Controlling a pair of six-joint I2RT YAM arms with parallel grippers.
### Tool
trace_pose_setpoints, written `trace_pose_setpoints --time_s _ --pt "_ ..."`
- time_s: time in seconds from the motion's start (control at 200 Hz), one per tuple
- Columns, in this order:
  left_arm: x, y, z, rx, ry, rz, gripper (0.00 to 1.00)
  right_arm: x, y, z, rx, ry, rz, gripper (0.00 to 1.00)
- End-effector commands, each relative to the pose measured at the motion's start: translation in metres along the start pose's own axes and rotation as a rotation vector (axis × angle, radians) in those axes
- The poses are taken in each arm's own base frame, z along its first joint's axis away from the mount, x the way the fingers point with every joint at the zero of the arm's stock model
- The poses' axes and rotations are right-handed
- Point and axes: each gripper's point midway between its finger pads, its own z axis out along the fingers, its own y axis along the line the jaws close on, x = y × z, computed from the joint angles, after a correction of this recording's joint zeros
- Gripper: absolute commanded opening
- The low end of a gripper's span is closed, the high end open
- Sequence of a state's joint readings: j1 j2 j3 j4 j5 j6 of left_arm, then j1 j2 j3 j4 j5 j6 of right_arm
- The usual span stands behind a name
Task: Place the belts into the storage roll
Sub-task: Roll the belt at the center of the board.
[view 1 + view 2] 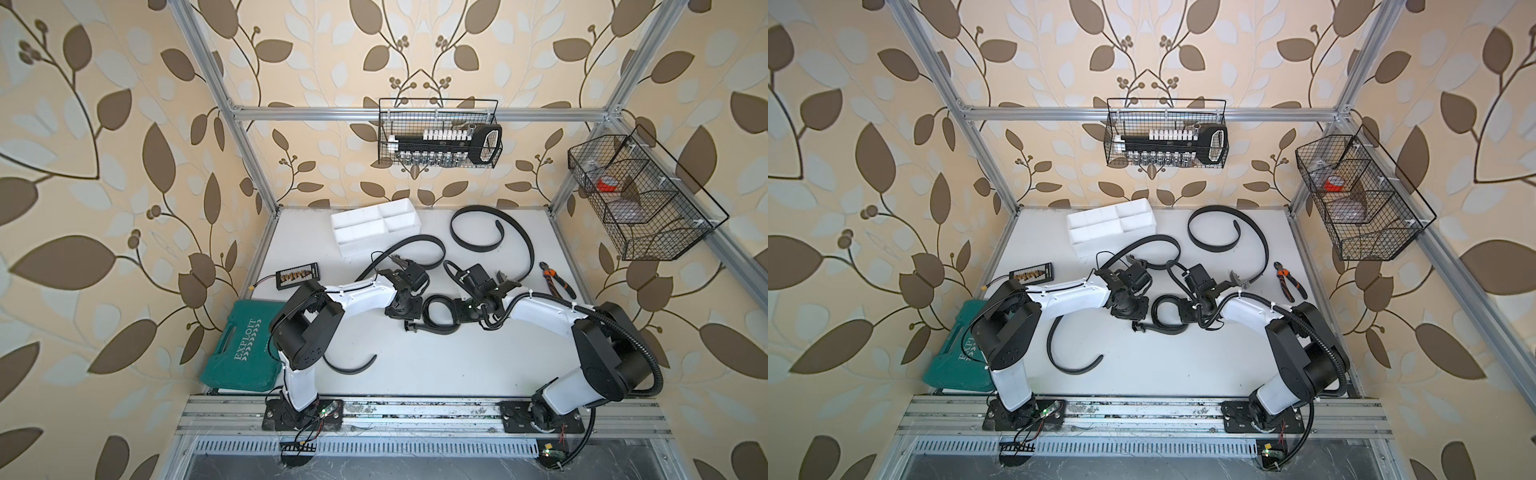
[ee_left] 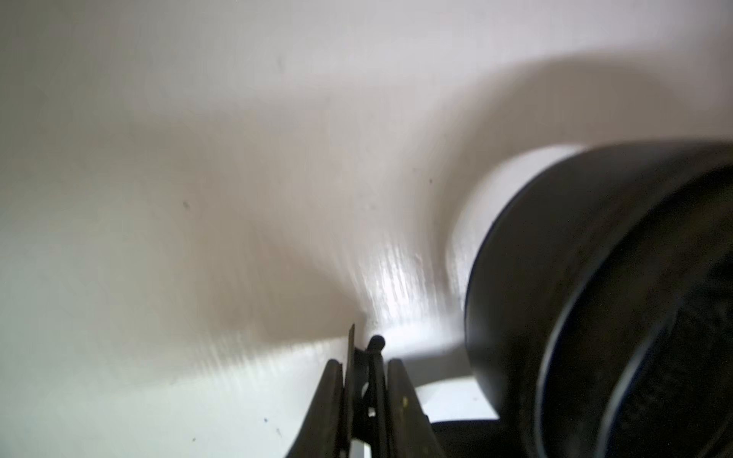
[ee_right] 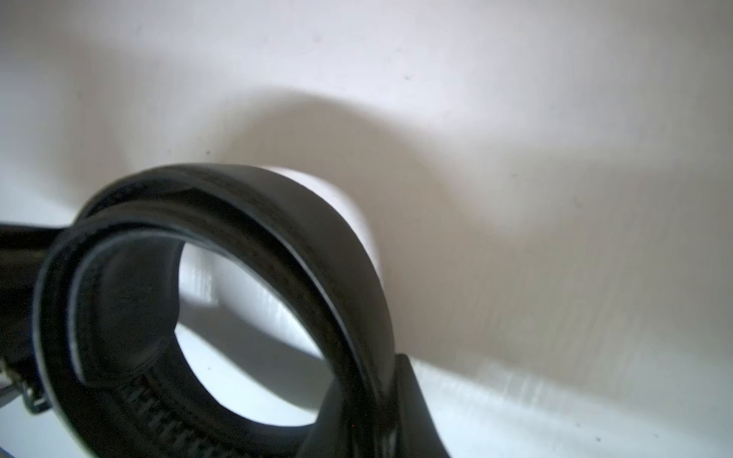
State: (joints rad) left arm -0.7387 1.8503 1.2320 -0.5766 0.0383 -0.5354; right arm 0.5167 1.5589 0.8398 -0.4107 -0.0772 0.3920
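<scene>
A black belt [image 1: 436, 330] lies partly coiled at mid-table between my two grippers. My left gripper [image 2: 365, 368] is shut on its thin buckle end, and the coil [image 2: 595, 297] stands just beside it. My right gripper [image 3: 373, 396] is shut on the band of the same coil [image 3: 238, 206]. In both top views the left gripper [image 1: 405, 322] and right gripper [image 1: 457, 316] point down at it. A second belt [image 1: 419, 239] curves from near the white storage roll [image 1: 376, 226] under my left arm. A third belt [image 1: 473, 248] loops at the back right.
A green tool case [image 1: 245, 353] lies at the front left, with a small black connector board [image 1: 297, 274] behind it. Orange-handled pliers [image 1: 555, 278] lie at the right. Wire baskets hang on the back wall [image 1: 440, 137] and the right wall [image 1: 640, 199].
</scene>
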Motion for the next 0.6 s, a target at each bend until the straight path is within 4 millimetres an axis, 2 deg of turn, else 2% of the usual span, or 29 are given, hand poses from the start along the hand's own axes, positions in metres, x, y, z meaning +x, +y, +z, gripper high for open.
trace_pose_setpoints --time_s 0.0,0.12,0.23,0.375,0.49,0.595 --pt "-0.028 0.018 -0.001 -0.11 -0.036 -0.029 0.0 0.021 -0.009 0.004 0.086 0.094 -0.08 0.0" --pt "-0.046 0.011 0.009 -0.11 -0.044 -0.079 0.0 0.027 -0.001 0.014 0.079 0.125 -0.096 0.0" --pt "-0.05 0.005 0.018 -0.062 -0.047 -0.139 0.0 0.035 0.004 0.023 0.106 0.165 -0.126 0.0" --pt "-0.039 0.004 0.031 -0.035 -0.009 -0.176 0.0 0.041 0.004 0.031 0.12 0.19 -0.127 0.0" --pt "-0.029 0.01 0.025 -0.02 -0.03 -0.196 0.0 0.035 0.001 0.029 0.116 0.166 -0.087 0.0" --pt "-0.023 0.014 0.015 0.009 -0.042 -0.216 0.15 0.031 -0.001 0.029 0.103 0.153 -0.055 0.0"
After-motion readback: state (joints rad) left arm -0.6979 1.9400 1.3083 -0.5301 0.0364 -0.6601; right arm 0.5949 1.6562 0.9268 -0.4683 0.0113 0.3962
